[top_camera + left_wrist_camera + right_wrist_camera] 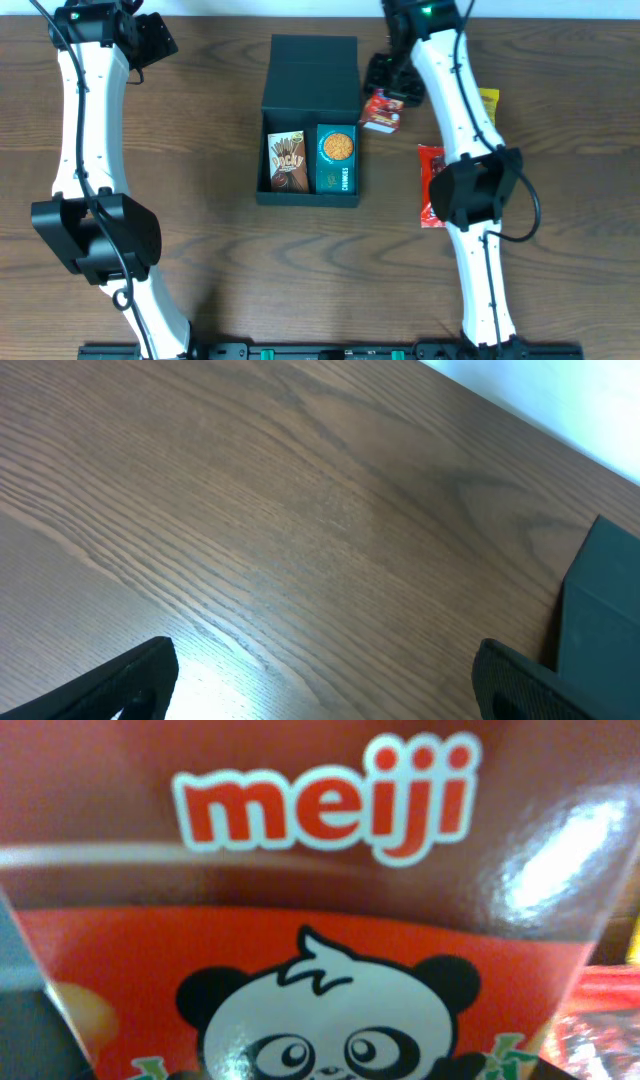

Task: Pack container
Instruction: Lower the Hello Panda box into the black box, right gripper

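Overhead: We note the container (pixel 308 195), a matte dark cardboard box with square edges, at mid-bench (pixel 200 150). Its hinged lid flap (pixel 313 70) lies open at the far side. Inside, side by side with a small gap between them, are a brown Pocky box (pixel 287 162) on the left and a teal cookie box (pixel 336 158) on the right. They fill the compartment. The right end effector (pixel 384 97) is just beside the container's right far corner and pinches a small glossy red Meiji box (pixel 380 113). The right arm crosses over a crinkled red packet (pixel 430 185) and hides part of it. A yellow packet (pixel 487 100) peeks out from behind the arm. The left end effector (pixel 150 40) is at the far left corner, well apart from the container.

Left wrist: We see bare wood grain with a soft sheen. The left end effector (pixel 320 685) is spread wide, with dark fingers (pixel 130 680) at both lower corners and nothing between them. The container (pixel 605 610) shows as a flat dark corner at the right edge.

Right wrist: The Meiji box (pixel 320 920) fills the frame. It is shiny cardboard with red lettering and a cartoon panda face. The fingers themselves are hidden. The red packet (pixel 600 1020) shows blurred at lower right.
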### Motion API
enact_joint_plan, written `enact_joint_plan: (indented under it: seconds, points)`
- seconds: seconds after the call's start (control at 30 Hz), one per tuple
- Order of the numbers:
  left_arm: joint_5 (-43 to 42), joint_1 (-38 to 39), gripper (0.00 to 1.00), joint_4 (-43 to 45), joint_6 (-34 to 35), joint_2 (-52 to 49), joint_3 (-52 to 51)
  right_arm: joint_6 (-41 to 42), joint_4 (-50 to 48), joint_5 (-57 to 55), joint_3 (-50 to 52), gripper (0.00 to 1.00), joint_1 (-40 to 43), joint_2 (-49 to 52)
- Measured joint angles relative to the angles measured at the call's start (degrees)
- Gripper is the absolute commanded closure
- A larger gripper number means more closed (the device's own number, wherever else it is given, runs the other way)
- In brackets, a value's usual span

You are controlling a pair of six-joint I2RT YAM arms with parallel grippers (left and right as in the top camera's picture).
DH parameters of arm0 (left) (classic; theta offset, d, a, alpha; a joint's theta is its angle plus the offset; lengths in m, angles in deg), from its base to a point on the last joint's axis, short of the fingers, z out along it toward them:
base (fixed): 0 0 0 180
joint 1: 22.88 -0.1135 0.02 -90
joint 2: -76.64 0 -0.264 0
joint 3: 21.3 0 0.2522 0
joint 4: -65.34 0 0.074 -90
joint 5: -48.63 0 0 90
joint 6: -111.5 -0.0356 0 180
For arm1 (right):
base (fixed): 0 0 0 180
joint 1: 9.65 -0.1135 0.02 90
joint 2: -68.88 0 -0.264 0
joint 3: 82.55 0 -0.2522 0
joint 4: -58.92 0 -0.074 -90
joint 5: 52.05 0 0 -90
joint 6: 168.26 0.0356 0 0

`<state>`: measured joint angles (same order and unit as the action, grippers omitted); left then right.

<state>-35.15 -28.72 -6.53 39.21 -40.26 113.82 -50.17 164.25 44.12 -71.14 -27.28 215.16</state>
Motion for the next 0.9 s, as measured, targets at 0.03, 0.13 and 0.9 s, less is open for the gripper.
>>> enact_joint_plan:
  seconds: [0.03, 0.13, 0.9]
  points:
    - [0.0, 0.0, 0.05, 0.0, 0.0, 0.0, 0.0, -0.9, 0.5, 0.5, -0.1, 0.34, -1.4, -0.1]
    - [0.0, 0.0, 0.05, 0.0, 0.0, 0.0, 0.0, -3.5, 2.5, 1.4, -0.2, 0.34, -6.3, -0.2]
    - [0.0, 0.0, 0.05, 0.0, 0.0, 0.0, 0.0, -5.3, 2.4, -2.6, 10.6, 0.35, -14.4, -0.2]
